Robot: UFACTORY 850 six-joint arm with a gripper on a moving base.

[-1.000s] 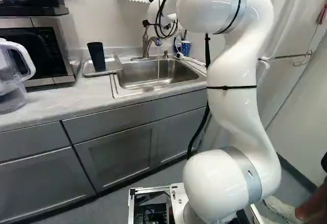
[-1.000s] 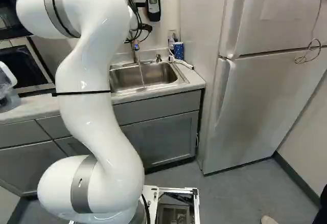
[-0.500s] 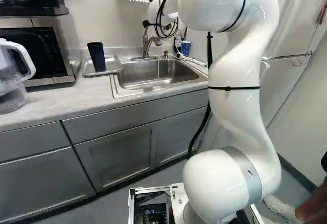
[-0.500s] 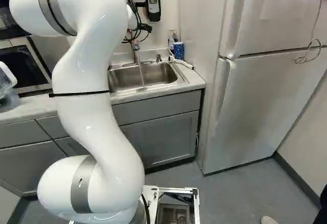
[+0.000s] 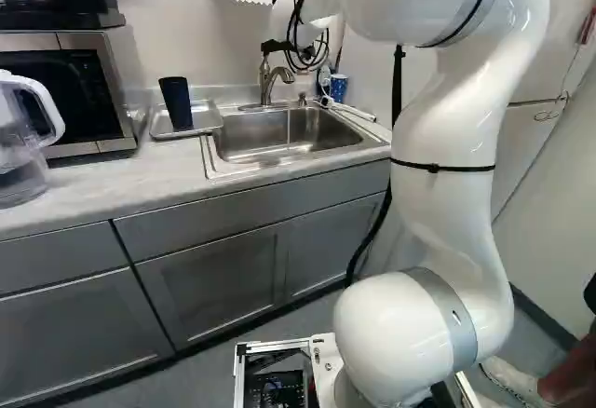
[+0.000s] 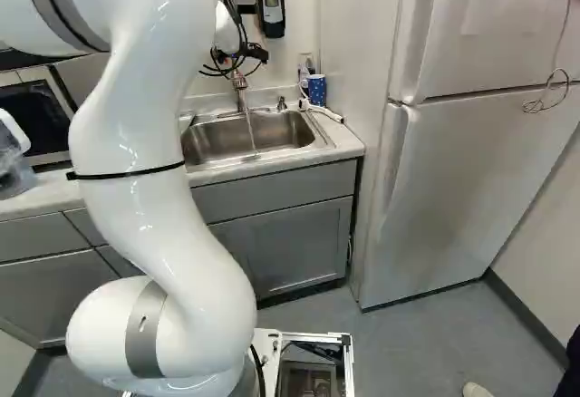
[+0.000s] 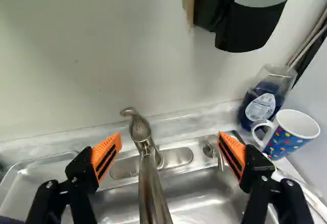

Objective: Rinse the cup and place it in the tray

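My gripper (image 5: 277, 46) is at the top of the faucet (image 5: 267, 82) in the left base view. In the right base view, the gripper (image 6: 253, 53) sits just above that faucet. The wrist view shows the gripper (image 7: 170, 138) open, orange pads wide apart on either side of the faucet (image 7: 148, 175), touching nothing. A thin stream of water (image 6: 250, 132) runs into the sink (image 6: 290, 132). The dark blue cup (image 5: 175, 102) stands mouth up on the metal tray (image 5: 207, 117), left of the sink.
A polka-dot mug (image 7: 291, 134) and a blue soap bottle (image 7: 263, 101) stand at the sink's right back corner. A dispenser (image 7: 250, 17) hangs on the wall. A pitcher (image 5: 20, 138) and microwave (image 5: 74, 96) are at the left; a fridge (image 6: 480, 152) is on the right.
The arm's upper links have swung back toward the base cameras, and the gripper has shifted slightly down, still at the faucet top. The cup and tray have not moved.
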